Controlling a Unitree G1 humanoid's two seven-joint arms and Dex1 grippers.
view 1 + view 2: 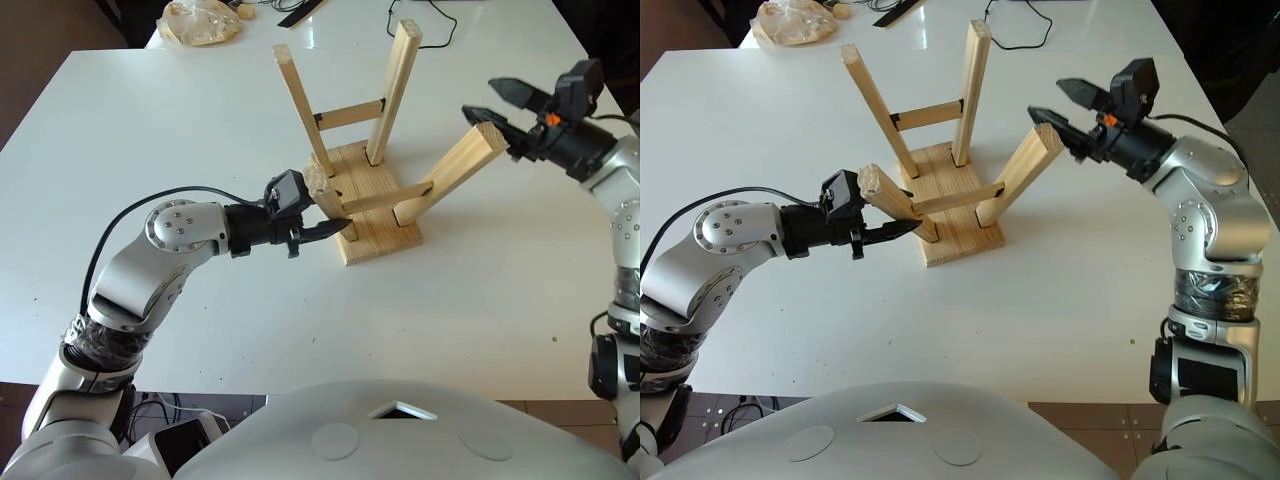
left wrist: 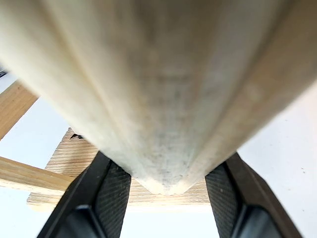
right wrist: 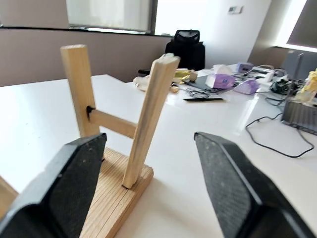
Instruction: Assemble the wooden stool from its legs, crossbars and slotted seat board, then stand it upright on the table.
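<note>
The stool lies upside down on the white table, its slotted seat board point(image 1: 378, 243) flat and the legs pointing up. The two far legs point(image 1: 392, 90) stand upright, joined by a crossbar point(image 1: 350, 115). The two near legs lean outward, joined by a second crossbar point(image 1: 385, 198). My left gripper point(image 1: 338, 229) is shut on the near left leg point(image 1: 322, 192), whose wood sits between the fingers point(image 2: 104, 198). My right gripper point(image 1: 498, 106) is open just right of the top end of the near right leg point(image 1: 455, 168), with nothing between its fingers point(image 3: 74, 188).
A clear bag point(image 1: 202, 22) with light brown contents lies at the table's far left edge. Black cables point(image 1: 425, 18) and a dark flat object point(image 1: 300, 10) lie at the back. White tabletop point(image 1: 470, 310) stretches in front of and beside the stool.
</note>
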